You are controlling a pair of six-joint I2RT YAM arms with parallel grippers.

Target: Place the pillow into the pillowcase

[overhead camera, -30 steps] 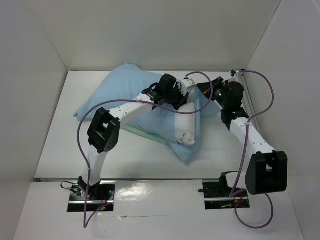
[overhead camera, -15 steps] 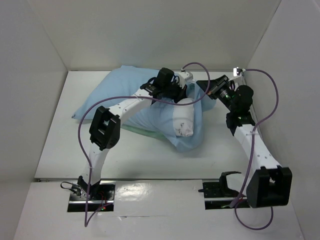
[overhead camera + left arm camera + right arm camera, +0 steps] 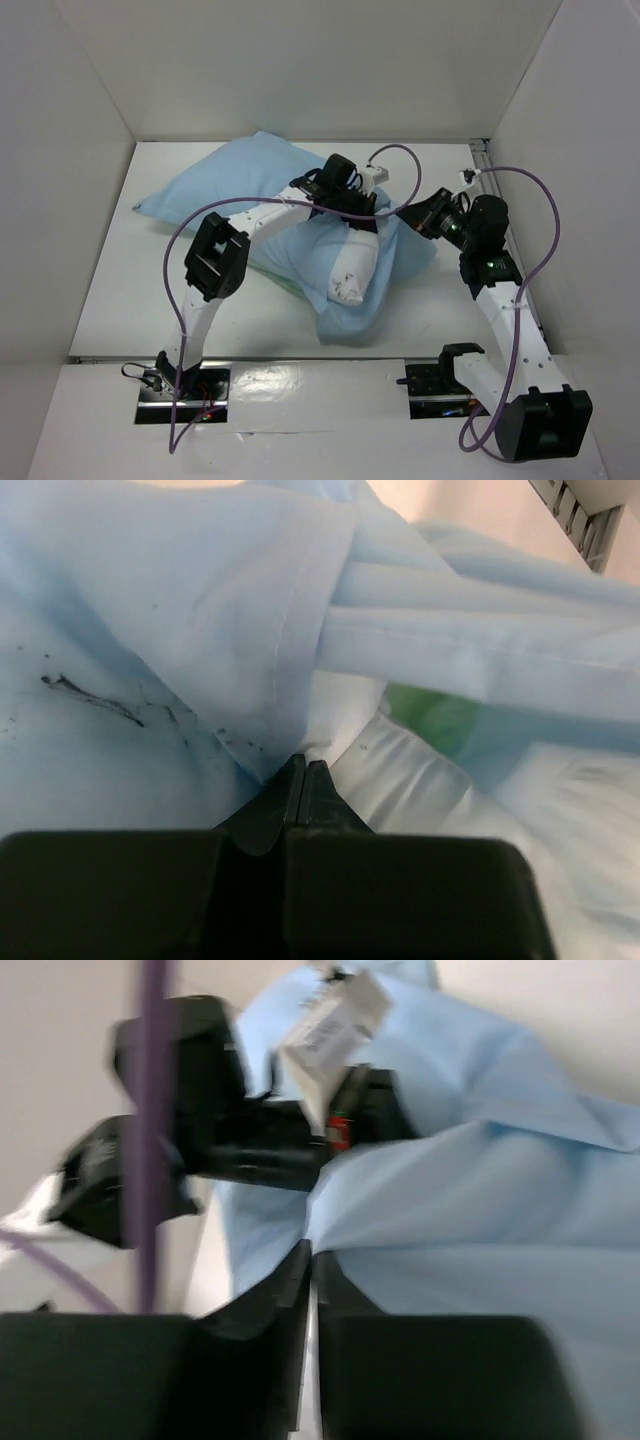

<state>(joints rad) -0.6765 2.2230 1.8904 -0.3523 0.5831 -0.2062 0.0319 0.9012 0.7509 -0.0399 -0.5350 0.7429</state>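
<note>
Our left gripper (image 3: 363, 214) pinches the pillowcase (image 3: 230, 190) rim tight, and the right gripper is starting to open. The pillow (image 3: 350, 277) is mostly inside, one end poking out. Next we should pull cloth over it.

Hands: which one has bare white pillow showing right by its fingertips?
The left hand: its wrist view shows white pillow beside the tips pinching the pillowcase hem. The right hand meets only blue cloth at its tips.

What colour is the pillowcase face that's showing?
Plain light blue pillowcase; clearest in the top external view.
</note>
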